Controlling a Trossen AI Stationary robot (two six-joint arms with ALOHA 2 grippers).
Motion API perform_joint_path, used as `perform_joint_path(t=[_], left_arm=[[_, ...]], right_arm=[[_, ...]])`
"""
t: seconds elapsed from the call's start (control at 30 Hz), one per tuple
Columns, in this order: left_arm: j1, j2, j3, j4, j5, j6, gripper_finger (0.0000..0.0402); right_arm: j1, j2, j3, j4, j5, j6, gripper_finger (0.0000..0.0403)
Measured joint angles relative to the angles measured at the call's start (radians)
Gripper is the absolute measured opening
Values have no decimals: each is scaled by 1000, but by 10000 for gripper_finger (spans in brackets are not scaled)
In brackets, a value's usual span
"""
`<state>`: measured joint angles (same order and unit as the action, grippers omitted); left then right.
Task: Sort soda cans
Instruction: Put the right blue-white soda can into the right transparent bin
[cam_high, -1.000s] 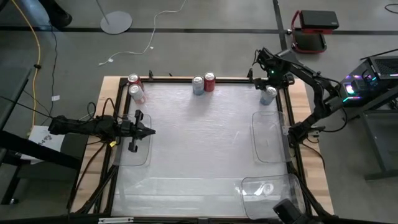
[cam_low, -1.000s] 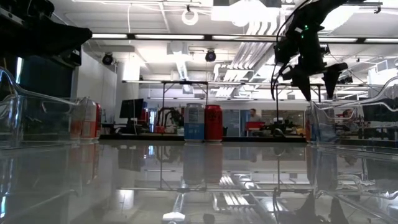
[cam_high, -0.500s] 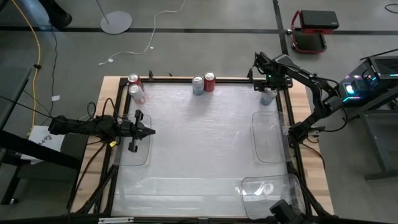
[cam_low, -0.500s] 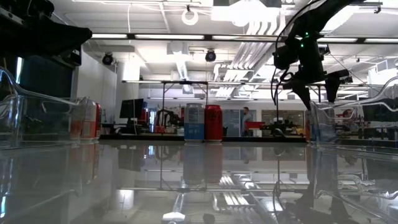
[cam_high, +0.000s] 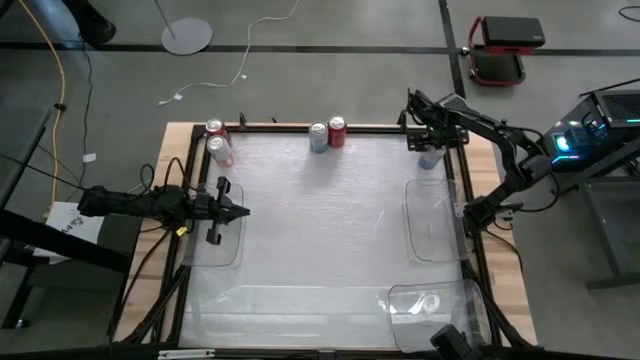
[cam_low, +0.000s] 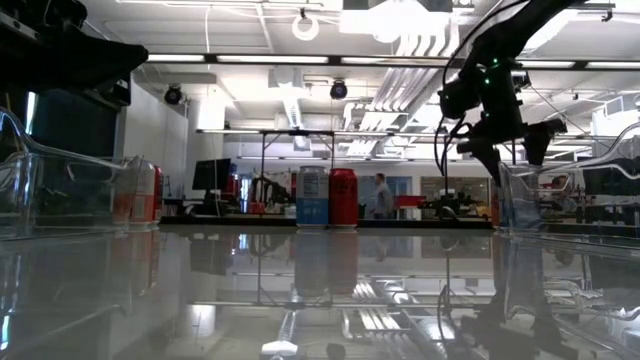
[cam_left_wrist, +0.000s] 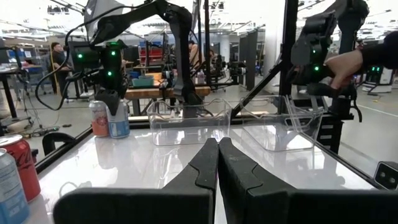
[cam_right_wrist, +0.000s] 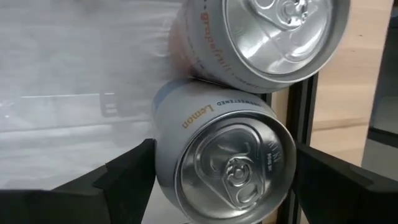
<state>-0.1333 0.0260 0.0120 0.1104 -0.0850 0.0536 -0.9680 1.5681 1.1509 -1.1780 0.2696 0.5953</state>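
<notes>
From above, the right end effector (cam_high: 428, 140) has sunk over the past second onto the pair of cans (cam_high: 431, 157) at the desk's (cam_high: 320, 220) far right corner, where a second ago it hovered higher and nearer the rail. Two more cans (cam_high: 327, 134) stand touching at the middle of the far edge, another two (cam_high: 217, 143) at the far left corner. The left end effector (cam_high: 236, 210) waits, fingers pressed together, over a clear tray (cam_high: 225, 252) at the left edge.

From desk level, the right end effector (cam_low: 510, 158) hangs lower than before, its fingers spread, just above the right tray (cam_low: 565, 200) wall that hides the corner cans. The blue-labelled can (cam_low: 312, 196) and red can (cam_low: 343, 196) stand untouched; a person (cam_low: 381, 196) walks far behind.

Past the left wrist's closed fingers (cam_left_wrist: 214, 163), the right arm (cam_left_wrist: 111, 68) shows dipping onto the corner pair (cam_left_wrist: 111, 118).

The right wrist looks straight down: the lemon can (cam_right_wrist: 224, 163) sits between the wide-spread fingers (cam_right_wrist: 127, 168), touching a second can (cam_right_wrist: 261, 34) beyond. No grip is yet made; the first pick of the sort looks imminent.
</notes>
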Motion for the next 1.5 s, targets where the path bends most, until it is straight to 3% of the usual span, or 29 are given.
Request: perform_joint_path(t=[0.33,0.57,0.9,1.1,1.23,1.5], left_arm=[[0,0,0,3,0,-1,0],[0,0,0,3,0,-17,0],[0,0,0,3,0,-17,0],[0,0,0,3,0,-17,0],[0,0,0,3,0,-17,0],[0,0,0,4,0,-17,0]], right_arm=[[-3,0,-41,45,-24,-10,323],[-2,-3,-64,65,-23,-9,283],[-2,-8,-65,67,-31,-24,283],[-1,-62,-67,64,-55,-40,282],[3,-109,-47,19,-148,-45,280],[8,-211,-7,-21,-146,-59,280]])
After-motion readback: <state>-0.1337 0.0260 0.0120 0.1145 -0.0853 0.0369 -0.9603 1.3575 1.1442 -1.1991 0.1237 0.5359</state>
